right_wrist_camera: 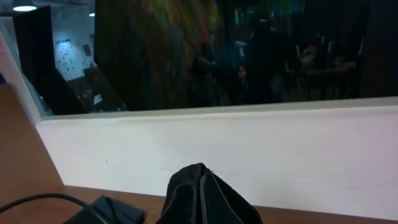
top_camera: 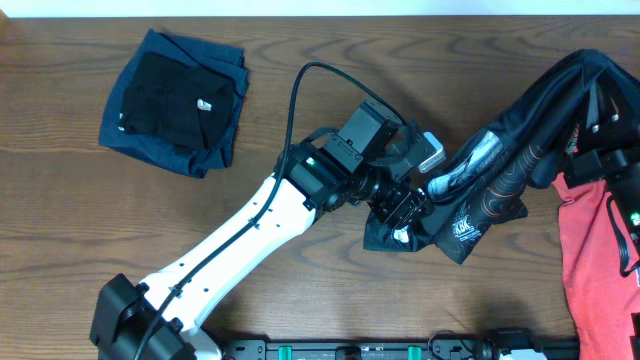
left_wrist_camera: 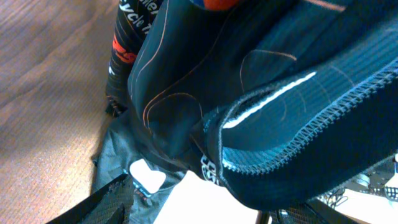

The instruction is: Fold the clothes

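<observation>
Black jersey (left_wrist_camera: 249, 93) over brown wood-grain table (top_camera: 300, 40), white sill (right_wrist_camera: 217, 149) beyond

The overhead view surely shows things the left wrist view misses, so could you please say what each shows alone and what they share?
Only overhead: the folded navy and black garments, the red T-shirt and the left arm. Only left wrist: the jersey's stitched hem. Both: the black jersey and the wooden table.
</observation>
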You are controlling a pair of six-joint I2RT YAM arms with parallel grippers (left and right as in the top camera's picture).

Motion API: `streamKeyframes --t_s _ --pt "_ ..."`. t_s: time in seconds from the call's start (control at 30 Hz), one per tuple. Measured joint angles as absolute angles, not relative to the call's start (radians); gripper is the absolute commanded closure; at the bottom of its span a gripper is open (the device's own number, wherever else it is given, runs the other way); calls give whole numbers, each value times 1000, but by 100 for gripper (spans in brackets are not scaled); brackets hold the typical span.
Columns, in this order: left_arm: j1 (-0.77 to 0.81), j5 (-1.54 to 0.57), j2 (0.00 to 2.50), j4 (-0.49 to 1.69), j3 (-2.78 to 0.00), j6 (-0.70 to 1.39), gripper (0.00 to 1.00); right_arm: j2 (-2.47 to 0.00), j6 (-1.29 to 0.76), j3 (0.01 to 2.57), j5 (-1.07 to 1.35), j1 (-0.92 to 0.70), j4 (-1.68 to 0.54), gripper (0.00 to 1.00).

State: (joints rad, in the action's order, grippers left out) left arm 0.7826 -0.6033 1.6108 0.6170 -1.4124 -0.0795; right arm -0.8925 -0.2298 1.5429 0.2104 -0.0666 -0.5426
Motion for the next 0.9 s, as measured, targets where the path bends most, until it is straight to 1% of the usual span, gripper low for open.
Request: streamKeyframes --t_s 0.07,0.1,0.13,0.23,0.3,0.33,0.37,0.4,0.43,0.53,0.6,0.73,0.9 --pt "783 -607 1611 608 -1412 -80 31 -892 -230 1543 210 -67 -544 99" --pt "783 -619 1611 594 -1412 -80 34 -892 -230 1543 210 -67 -545 99" --pt "783 -631 1611 579 -1412 -80 39 -892 -230 1543 210 -67 -546 99" --pt "787 -668 1611 546 -1412 -75 65 -892 -230 1543 210 -67 -549 99" --pt "794 -687 1611 539 -1412 -87 77 -892 -230 1543 210 -67 -550 99" --pt "795 -690 1611 540 -1412 -80 80 -892 -230 1543 210 -67 -550 99" --pt "797 -696 1611 539 -1412 -80 88 -892 -230 1543 210 -67 -550 99" --pt "799 -701 1611 540 -1412 -76 93 -892 -230 1543 210 -67 -550 99" --pt "799 -704 1611 540 -1412 -81 94 -892 -230 1543 210 -67 -551 99" --pt "796 -703 1610 556 -1412 -83 94 -892 -230 1543 207 -67 -569 99" --pt "788 -682 1608 607 -1412 -83 94 -892 -224 1544 189 -67 -599 99" --pt "733 -546 1572 771 -1417 -82 94 -894 -215 1544 111 -67 -705 99" --pt "676 -361 1445 860 -1452 -83 94 -916 -208 1547 14 -67 -894 99"
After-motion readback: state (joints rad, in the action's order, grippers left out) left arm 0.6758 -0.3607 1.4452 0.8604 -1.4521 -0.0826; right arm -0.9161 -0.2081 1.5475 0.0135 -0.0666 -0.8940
